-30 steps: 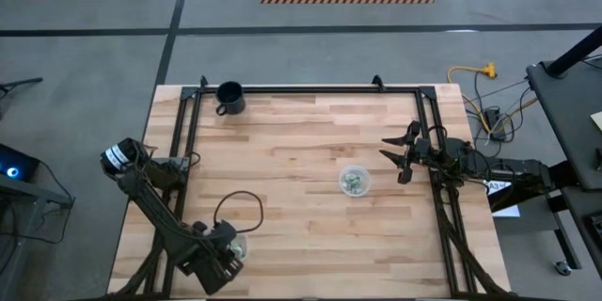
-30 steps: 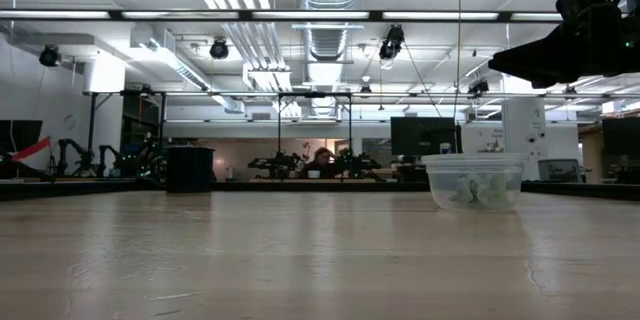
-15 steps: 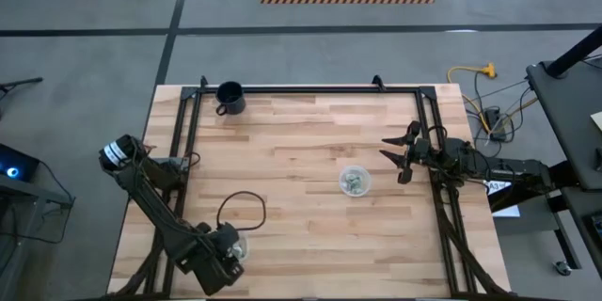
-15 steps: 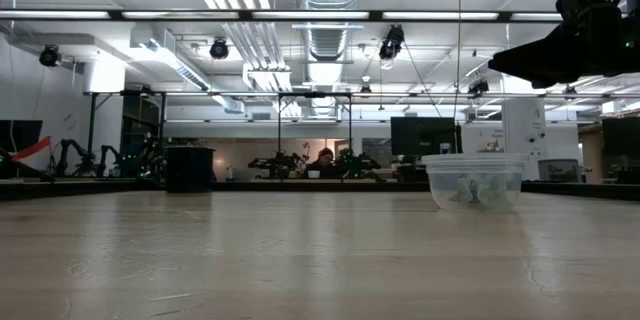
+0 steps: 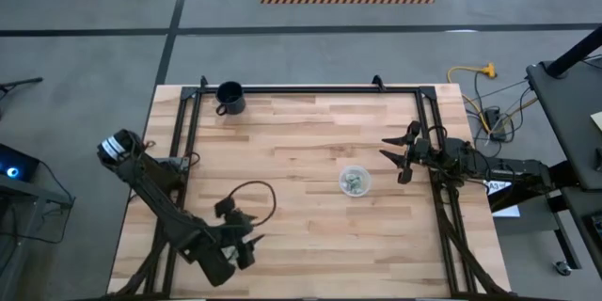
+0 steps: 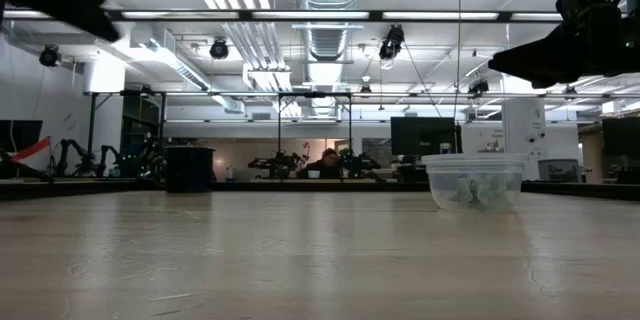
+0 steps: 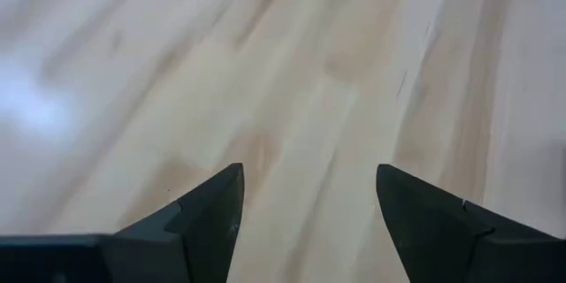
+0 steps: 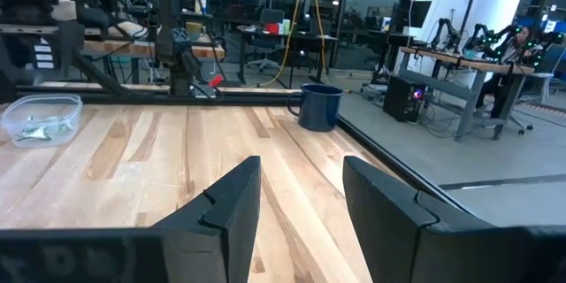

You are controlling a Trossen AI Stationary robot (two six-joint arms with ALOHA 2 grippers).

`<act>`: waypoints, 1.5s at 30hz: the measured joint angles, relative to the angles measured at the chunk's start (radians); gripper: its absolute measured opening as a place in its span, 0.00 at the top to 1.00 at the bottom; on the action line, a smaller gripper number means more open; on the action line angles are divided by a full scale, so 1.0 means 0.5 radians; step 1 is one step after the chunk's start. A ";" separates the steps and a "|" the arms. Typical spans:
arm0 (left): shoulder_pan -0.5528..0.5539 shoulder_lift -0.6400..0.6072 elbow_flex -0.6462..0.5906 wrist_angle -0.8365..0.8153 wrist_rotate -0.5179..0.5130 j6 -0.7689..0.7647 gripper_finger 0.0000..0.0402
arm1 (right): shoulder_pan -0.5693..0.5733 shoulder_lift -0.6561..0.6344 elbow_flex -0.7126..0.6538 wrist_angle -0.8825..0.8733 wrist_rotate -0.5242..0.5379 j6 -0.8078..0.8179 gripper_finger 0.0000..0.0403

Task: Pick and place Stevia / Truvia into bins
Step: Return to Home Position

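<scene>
Starting at the table's front edge, we find the left gripper point(image 7: 309, 177) well above the light wooden table point(image 5: 301, 122), its dark fingers point(image 7: 208, 221) spread wide with only bare boards between them. We judge it empty because its fingers have opened wider and the arm is moving up and across the table. Farther in, right of centre, stands the small round clear plastic bowl point(image 6: 474, 162), set where either arm could reach it. The pale green-and-white paper sweetener packets point(image 6: 478, 192) lie heaped inside it, crumpled and overlapping, filling the lower half behind the see-through wall. We see no loose packet on the wood. Beyond the bowl, at the right edge, the right gripper point(image 8: 301, 166) hangs above the boards with its two fingers parted and nothing between them. We take it to be parked there, out of the other arm's way. At the far left corner sits the black handled mug point(image 5: 229, 98), well apart from everything else. In the room behind, a person point(image 6: 325, 159) sits among desks.
</scene>
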 joint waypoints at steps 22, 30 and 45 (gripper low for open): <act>0.799 -0.628 -1.598 3.259 0.728 2.036 0.40 | 0.000 0.000 0.000 0.000 0.000 0.000 0.62; 1.180 -0.755 -1.732 3.429 1.181 2.169 0.40 | 0.000 0.001 0.000 0.000 0.000 0.000 0.62; 1.714 -0.915 -1.882 3.417 1.467 2.199 0.40 | 0.000 0.001 0.000 0.000 0.000 0.000 0.62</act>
